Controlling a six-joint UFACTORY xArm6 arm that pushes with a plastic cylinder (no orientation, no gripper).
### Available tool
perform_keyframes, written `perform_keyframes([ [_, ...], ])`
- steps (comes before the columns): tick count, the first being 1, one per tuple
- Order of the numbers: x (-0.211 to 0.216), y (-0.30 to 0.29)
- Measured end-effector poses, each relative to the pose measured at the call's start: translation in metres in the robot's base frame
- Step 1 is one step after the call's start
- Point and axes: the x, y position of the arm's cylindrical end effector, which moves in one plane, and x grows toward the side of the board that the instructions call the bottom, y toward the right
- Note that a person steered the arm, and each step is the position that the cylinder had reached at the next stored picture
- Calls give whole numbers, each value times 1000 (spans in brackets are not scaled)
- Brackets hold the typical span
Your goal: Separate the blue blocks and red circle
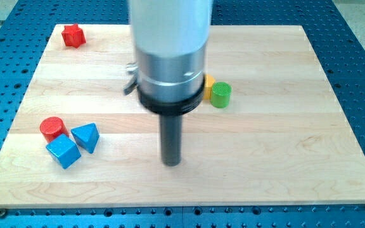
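From my remote seat, the nearest thing to the view's bottom is the front edge of the wooden counter (246, 183), which sits on a blue perforated base (360, 76). There is no pincer on this arm, only a rod, so it has no spread or pressed-together state to report. My tip (172, 163) rests on the counter a little left of centre in the lower half of the board, with bare wood all around it. To the view's left of my tip, well apart from it, lies the cluster I care about: the blue cube (63, 152) sits lowest, the blue triangular block (86, 136) is just beside it on its upper right, and the red cylinder (52, 128) stands at the cube's upper left. All three look touching or very nearly so; I cannot tell whether hairline gaps separate them. Farther up, past the tip, the green cylinder (220, 94) stands just right of the arm's grey housing (170, 54), and a yellow block (208, 84) peeks out beside it, mostly hidden by the housing, so I cannot make out its shape. Farthest off, near the top left corner, sits a red star-like block (73, 36), alone and well away from everything else.
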Motion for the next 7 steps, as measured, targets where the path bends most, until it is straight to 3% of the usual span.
perform_keyframes([
  [3,-6,-75],
  [6,-28,-91],
  [7,-23,-138],
])
